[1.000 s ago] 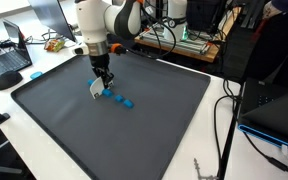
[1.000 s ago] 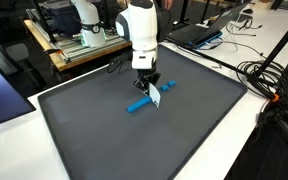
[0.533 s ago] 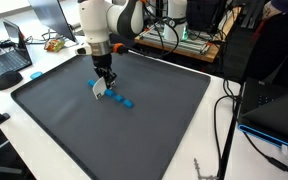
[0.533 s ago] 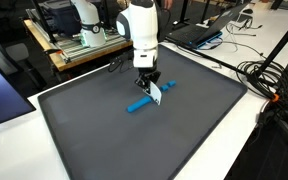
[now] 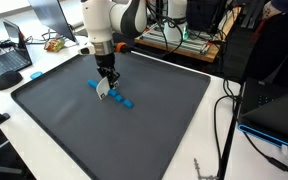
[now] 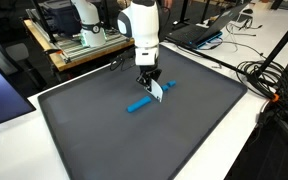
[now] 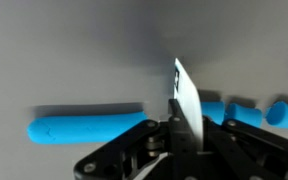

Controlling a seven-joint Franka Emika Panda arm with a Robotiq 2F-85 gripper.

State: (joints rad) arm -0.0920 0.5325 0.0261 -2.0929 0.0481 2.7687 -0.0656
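Jaws pinch a thin white card (image 7: pixel 189 100), held low across a row of blue pieces (image 6: pixel 137 105) that lies near the middle of the dark-matted bench (image 5: pixel 154 120).

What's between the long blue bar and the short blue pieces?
A white blade at the end effector, between the long blue bar and short blue pieces; wrist view shows it.

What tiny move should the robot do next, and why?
Probably lift, then shift over the long blue bar: the gripper, jaws shut, holds a white blade edge-on across the blue strip, beside short blue pieces already lying apart.
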